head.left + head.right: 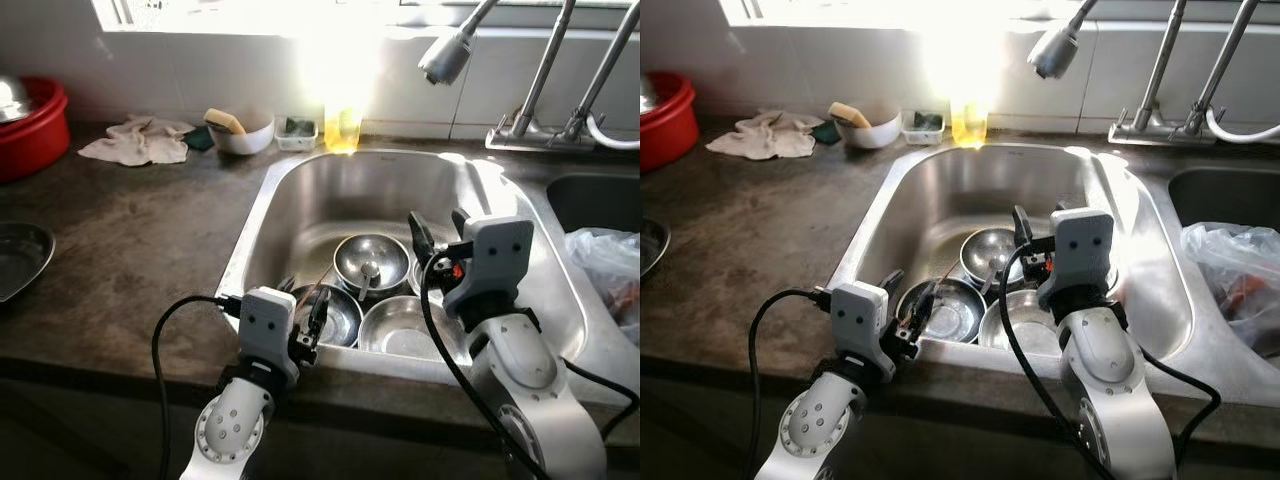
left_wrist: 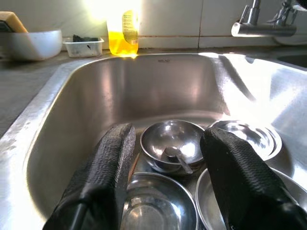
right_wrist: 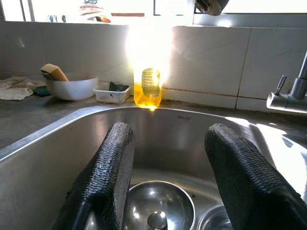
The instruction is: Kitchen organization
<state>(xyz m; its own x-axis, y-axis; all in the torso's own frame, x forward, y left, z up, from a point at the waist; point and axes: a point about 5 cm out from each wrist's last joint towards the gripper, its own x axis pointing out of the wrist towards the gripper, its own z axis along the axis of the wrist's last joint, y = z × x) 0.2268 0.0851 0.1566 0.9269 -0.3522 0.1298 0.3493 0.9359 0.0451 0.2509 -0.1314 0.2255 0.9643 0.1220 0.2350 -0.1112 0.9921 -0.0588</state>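
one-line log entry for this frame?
left gripper: open, over near rim of sink | right gripper: open, above steel bowls | nothing held

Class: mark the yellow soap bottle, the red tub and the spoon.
yellow soap bottle (image 1: 341, 127), left eye view, lower body.
red tub (image 1: 35, 135), left eye view, outer wall.
spoon (image 2: 175, 156), left wrist view, its handle.

Legible text: none. Sink (image 2: 57, 124): small stamped mark on the back rim at centre, characters too small to make out. Yellow bottle (image 3: 147, 88): label on its front, print washed out by glare and unreadable. No numbers, brands or signs can be read elsewhere on the counter (image 1: 130, 230).
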